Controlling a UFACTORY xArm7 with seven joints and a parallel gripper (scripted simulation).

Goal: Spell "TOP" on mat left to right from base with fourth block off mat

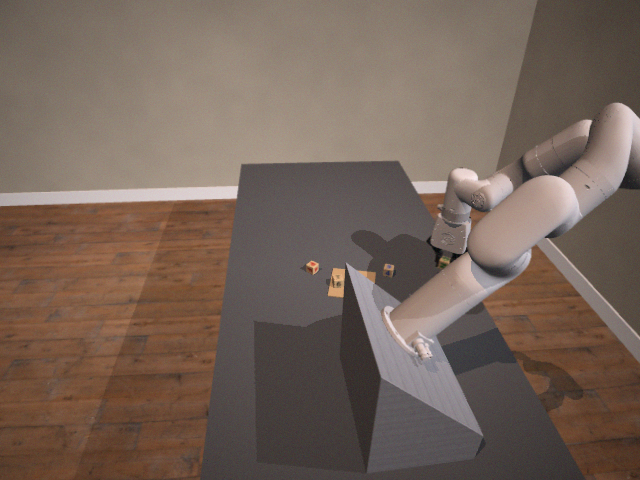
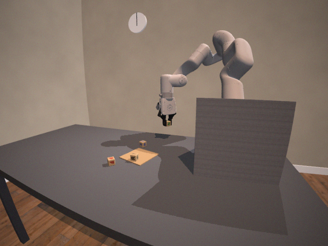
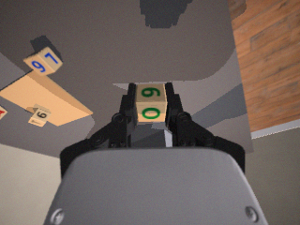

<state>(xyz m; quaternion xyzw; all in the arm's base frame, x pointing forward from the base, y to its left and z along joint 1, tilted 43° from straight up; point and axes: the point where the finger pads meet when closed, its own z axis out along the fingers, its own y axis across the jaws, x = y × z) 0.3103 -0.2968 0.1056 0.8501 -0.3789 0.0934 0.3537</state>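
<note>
My gripper (image 3: 150, 93) is shut on a wooden block with green characters (image 3: 150, 103) and holds it well above the table, near the right edge; the gripper also shows in the exterior view (image 2: 167, 123) and the top view (image 1: 444, 259). The tan mat (image 2: 139, 156) lies flat on the table, partly hidden by the wedge in the top view (image 1: 338, 282). A block with black characters (image 2: 134, 156) sits on the mat. A block with blue characters (image 2: 143, 143) lies off the mat, between it and the gripper. A block with red characters (image 2: 111, 161) lies off the mat on its other side.
A large grey wedge-shaped block (image 1: 398, 372) stands on the table close to the mat and carries the arm's base. The table's right edge (image 3: 234, 80) is close to the gripper, with wooden floor beyond.
</note>
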